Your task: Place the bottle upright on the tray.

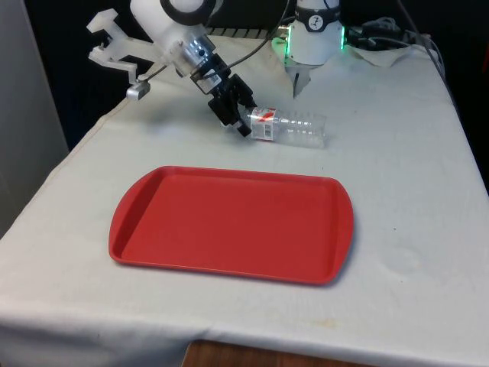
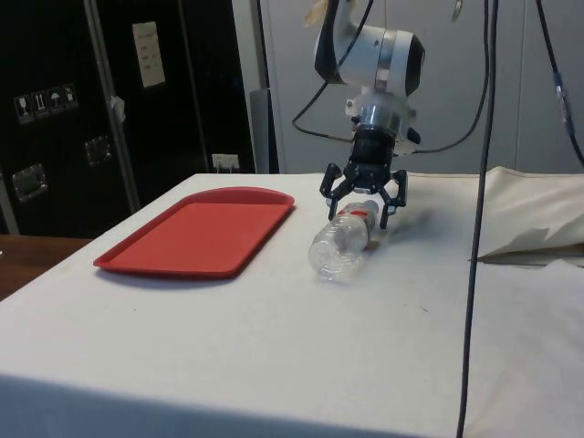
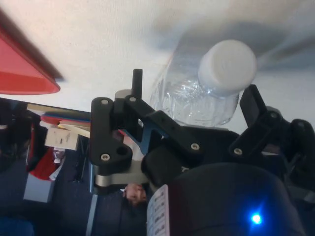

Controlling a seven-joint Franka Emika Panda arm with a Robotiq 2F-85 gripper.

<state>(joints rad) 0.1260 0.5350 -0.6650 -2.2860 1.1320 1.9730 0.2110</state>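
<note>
gripper at the cap end of a bottle lying flat beyond the tray

the clear plastic bottle lies on its side on the white cloth, just past the far edge of the red tray and not touching it, its white cap pointing towards the front view's left. the black gripper comes in at a slant over that cap end, jaws spread wide on either side of the neck and not yet closed on it. the likely trouble from here: a round, thin-walled bottle could roll or squirt out from between the fingers as they close, and a grip so near the cap could let the body swing or slip when lifted. set down even slightly tilted on the tray's smooth floor, it would probably topple.
</note>
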